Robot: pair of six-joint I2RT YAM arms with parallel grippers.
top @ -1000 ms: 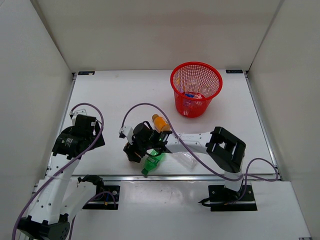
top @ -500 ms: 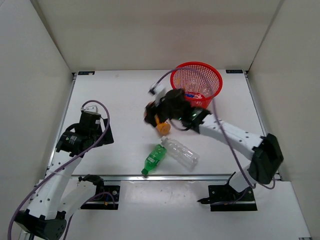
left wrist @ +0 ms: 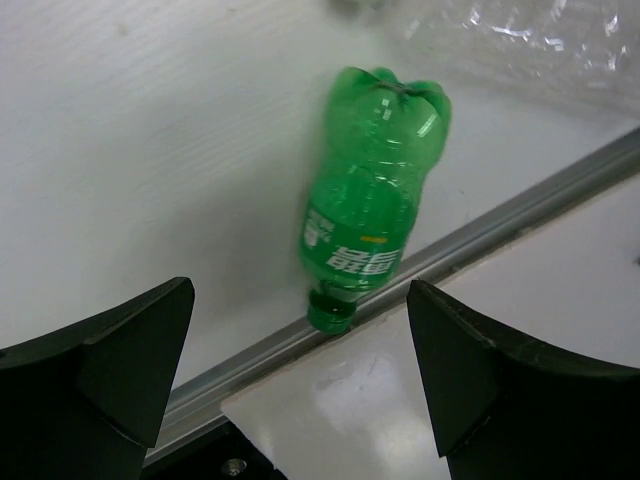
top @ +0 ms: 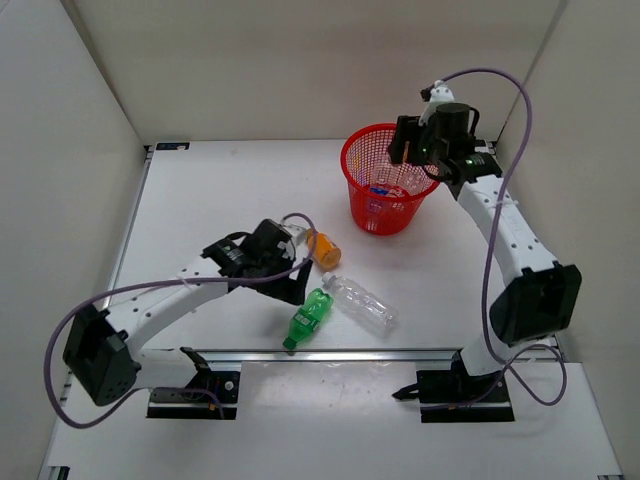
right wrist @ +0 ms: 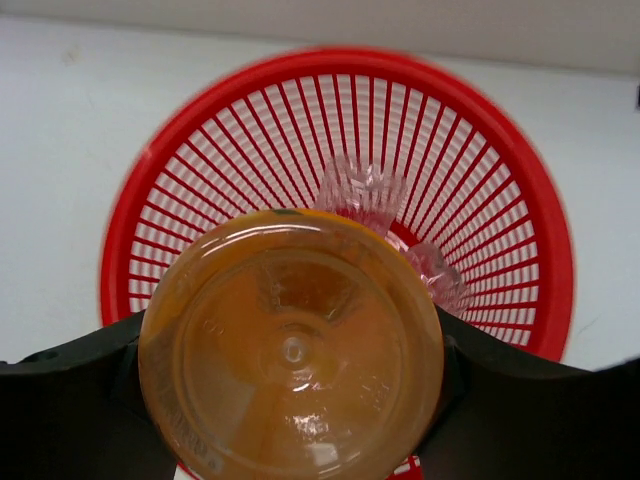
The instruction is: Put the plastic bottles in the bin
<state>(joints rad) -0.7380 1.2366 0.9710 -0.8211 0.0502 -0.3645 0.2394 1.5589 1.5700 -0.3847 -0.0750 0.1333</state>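
The round bottom of an orange bottle (right wrist: 292, 350) fills the lower middle, facing the camera, clamped between the right gripper's (right wrist: 292, 352) two black fingers (right wrist: 70, 385). Directly beneath it sits a red mesh bin (right wrist: 345, 56), close to the counter's (right wrist: 60, 150) far edge. A clear bottle (right wrist: 358, 190) lies inside the bin.

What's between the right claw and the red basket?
An orange-filled bottle, gripped by the right gripper, hangs over the bin, seen in the right wrist view.

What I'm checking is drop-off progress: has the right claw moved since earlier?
Yes. The right claw went from beside the green bottle, away and rightward, to above the bin, gripping an orange bottle.
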